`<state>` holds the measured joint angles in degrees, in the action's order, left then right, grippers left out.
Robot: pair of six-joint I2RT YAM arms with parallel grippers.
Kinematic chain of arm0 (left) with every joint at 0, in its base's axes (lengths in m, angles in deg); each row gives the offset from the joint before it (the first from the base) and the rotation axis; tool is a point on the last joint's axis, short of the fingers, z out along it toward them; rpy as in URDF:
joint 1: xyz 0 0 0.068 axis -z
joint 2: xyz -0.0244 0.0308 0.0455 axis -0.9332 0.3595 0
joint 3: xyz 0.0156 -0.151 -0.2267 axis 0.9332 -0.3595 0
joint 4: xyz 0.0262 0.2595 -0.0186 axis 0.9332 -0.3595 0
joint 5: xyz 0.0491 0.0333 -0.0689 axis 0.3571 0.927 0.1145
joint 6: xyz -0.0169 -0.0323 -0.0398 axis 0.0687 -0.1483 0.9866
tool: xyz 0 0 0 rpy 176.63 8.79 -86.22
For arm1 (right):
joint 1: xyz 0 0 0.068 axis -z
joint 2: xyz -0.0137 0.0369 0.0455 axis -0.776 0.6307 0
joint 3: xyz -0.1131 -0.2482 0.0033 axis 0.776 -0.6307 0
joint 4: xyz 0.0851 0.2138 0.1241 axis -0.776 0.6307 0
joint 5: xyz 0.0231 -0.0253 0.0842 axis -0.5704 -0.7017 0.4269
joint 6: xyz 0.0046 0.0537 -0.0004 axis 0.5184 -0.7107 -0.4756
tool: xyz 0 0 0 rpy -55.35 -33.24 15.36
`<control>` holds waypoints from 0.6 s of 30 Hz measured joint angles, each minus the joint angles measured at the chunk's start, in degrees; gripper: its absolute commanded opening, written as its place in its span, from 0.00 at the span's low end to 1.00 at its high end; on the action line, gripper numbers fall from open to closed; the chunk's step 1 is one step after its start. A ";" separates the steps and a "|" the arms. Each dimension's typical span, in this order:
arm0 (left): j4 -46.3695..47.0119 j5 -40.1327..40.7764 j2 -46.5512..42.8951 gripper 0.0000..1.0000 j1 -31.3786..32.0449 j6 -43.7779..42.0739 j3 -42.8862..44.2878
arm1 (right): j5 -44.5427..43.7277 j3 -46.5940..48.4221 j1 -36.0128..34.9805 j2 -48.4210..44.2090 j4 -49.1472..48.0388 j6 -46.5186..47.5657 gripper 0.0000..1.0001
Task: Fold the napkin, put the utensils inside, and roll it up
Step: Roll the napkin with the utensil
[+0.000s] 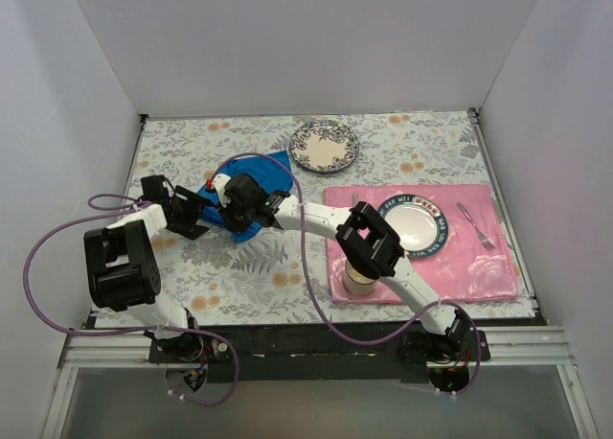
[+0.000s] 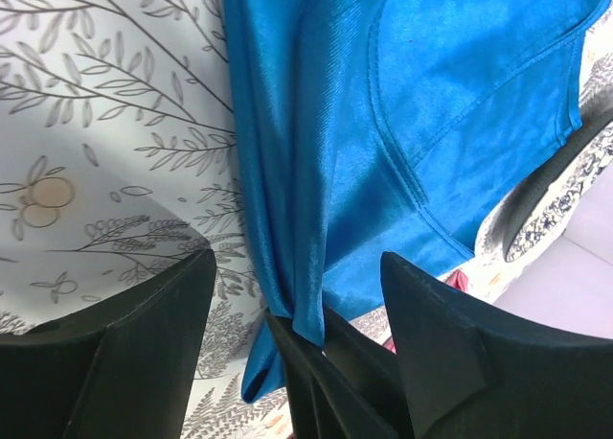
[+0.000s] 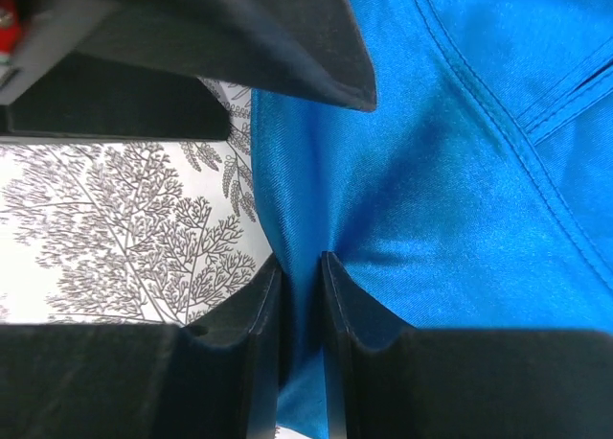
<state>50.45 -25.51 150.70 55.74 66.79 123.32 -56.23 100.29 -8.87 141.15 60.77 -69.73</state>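
At ten o'clock on the table (image 1: 249,276): napkin (image 1: 275,168), blue, bunched. Right gripper (image 3: 300,260), clamped on its edge. Left gripper (image 2: 297,262), spread wide, straddling that edge. Fork (image 1: 476,225), three o'clock.

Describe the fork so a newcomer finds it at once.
Start at the big pink placemat on the right. Just right of the dark-rimmed plate on it lies the fork, slim and silver, unlike the round plate beside it.
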 measured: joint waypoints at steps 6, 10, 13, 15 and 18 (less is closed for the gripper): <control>1.42 -1.14 1.40 0.63 0.42 0.72 0.28 | 11.47 -3.63 4.00 -0.61 -5.35 -6.71 0.01; 0.07 -1.05 4.31 0.60 1.55 0.98 3.50 | 18.91 -5.55 6.25 -0.61 -8.20 -10.19 0.01; -2.25 0.31 6.95 0.52 3.32 0.63 7.30 | 23.74 -6.08 7.80 -0.44 -8.74 -12.37 0.01; -3.45 1.36 8.04 0.40 4.22 0.31 8.83 | 25.44 -6.25 8.41 -0.24 -9.01 -13.07 0.01; -5.38 3.37 9.33 0.12 5.09 -1.09 10.21 | 27.34 -6.60 8.98 -0.04 -9.64 -14.08 0.05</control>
<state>45.08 -22.14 160.03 60.83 65.70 133.52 -28.88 93.69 0.11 141.11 51.13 -83.80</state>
